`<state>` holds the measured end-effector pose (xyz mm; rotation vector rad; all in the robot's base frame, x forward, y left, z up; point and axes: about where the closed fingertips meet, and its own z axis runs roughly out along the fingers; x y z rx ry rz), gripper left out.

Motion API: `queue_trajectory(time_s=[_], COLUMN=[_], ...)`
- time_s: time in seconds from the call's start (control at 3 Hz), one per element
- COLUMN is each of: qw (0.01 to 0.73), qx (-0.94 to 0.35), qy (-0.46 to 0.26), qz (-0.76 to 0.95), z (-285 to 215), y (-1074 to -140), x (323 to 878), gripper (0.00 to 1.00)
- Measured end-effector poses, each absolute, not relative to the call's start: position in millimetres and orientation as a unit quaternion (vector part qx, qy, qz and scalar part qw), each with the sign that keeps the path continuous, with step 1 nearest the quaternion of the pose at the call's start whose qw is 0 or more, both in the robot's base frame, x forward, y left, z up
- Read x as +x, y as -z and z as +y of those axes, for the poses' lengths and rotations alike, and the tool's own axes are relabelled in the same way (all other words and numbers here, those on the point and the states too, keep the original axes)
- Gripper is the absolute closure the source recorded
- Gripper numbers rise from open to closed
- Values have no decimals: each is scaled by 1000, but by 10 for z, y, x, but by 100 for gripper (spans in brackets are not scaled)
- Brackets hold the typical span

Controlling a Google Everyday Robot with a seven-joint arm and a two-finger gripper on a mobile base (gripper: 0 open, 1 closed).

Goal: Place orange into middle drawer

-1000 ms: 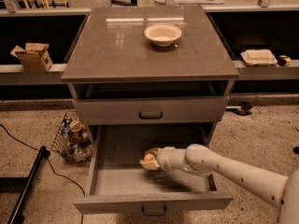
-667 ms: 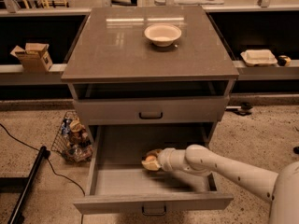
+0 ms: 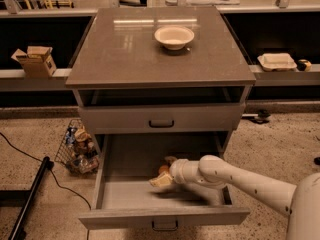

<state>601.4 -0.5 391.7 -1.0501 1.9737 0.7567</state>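
Observation:
The middle drawer [image 3: 130,191] is pulled out at the bottom of the grey cabinet, with its grey interior showing. My arm reaches into it from the lower right. My gripper [image 3: 164,171] is low inside the drawer near its middle. Its fingers [image 3: 159,181] stand apart, with the small orange [image 3: 163,169] between them, close to the drawer floor. The orange is partly hidden by the fingers. The drawer's front panel with its dark handle [image 3: 165,226] is at the bottom of the view.
A closed drawer front [image 3: 161,119] sits one level higher, with an open slot above it. A white bowl [image 3: 174,36] stands on the cabinet top. A wire basket of items [image 3: 77,146] sits on the floor to the left. A cardboard box [image 3: 34,60] and a white container [image 3: 276,61] sit on side shelves.
The gripper has stayed at about the same spot in the drawer. Its fingers now stand wider apart around the orange than before.

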Motion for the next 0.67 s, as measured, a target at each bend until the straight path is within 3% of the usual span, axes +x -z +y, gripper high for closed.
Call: queue_trajectory(time_s=[0.67], qw=[447], qx=[-412], qy=[-330], qz=[722], z=[-269], y=[-4963], x=[5749], gripper=[0])
